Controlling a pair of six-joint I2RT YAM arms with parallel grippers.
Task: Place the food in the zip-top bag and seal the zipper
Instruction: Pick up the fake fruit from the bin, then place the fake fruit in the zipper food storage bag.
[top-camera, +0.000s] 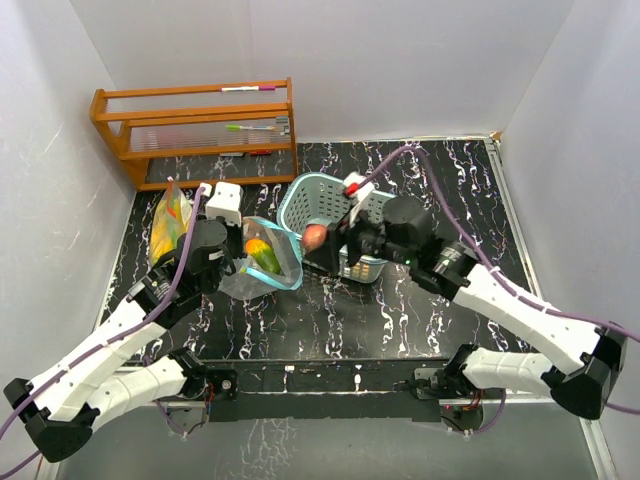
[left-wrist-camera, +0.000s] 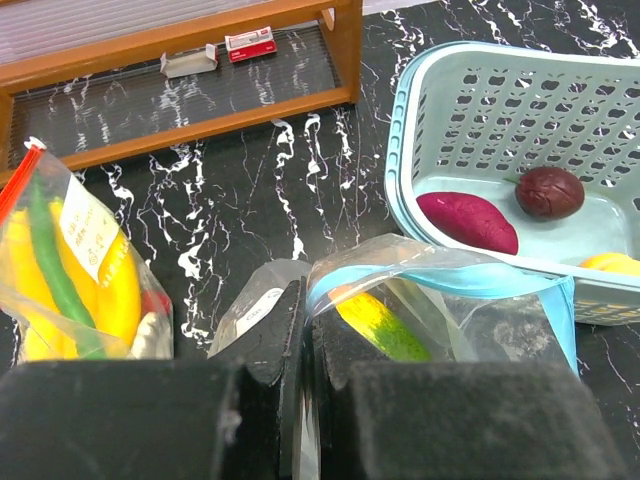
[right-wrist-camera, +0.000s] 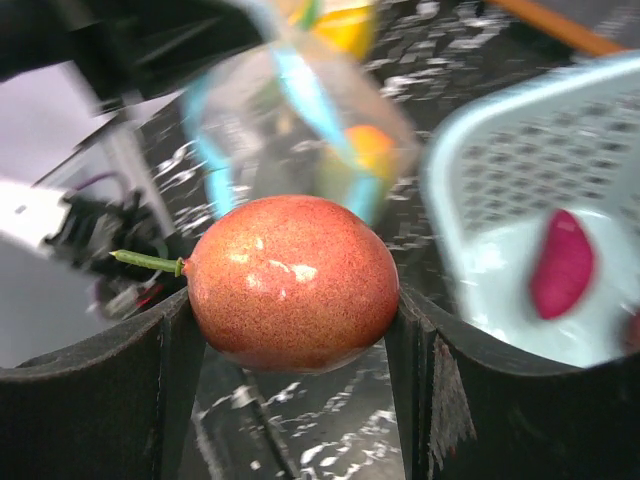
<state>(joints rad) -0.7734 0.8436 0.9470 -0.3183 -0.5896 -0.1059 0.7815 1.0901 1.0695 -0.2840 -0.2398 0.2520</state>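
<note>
My right gripper (top-camera: 318, 240) is shut on a round red-orange fruit (right-wrist-camera: 292, 282) with a green stem and holds it in the air between the teal basket (top-camera: 300, 196) and the open zip-top bag (top-camera: 262, 258). My left gripper (left-wrist-camera: 303, 330) is shut on the back left edge of that bag (left-wrist-camera: 440, 275), whose blue-zippered mouth stands open. A green-orange-red mango (left-wrist-camera: 385, 325) lies inside it. The basket (left-wrist-camera: 420, 120) holds a magenta fruit (left-wrist-camera: 468, 221), a dark maroon round fruit (left-wrist-camera: 549, 192) and a yellow one (left-wrist-camera: 612, 263).
A second bag (top-camera: 170, 222) with yellow bananas and a long green pepper (left-wrist-camera: 55, 270) lies at the left. A wooden rack (top-camera: 195, 125) with markers stands at the back left. White walls close in the black marbled table.
</note>
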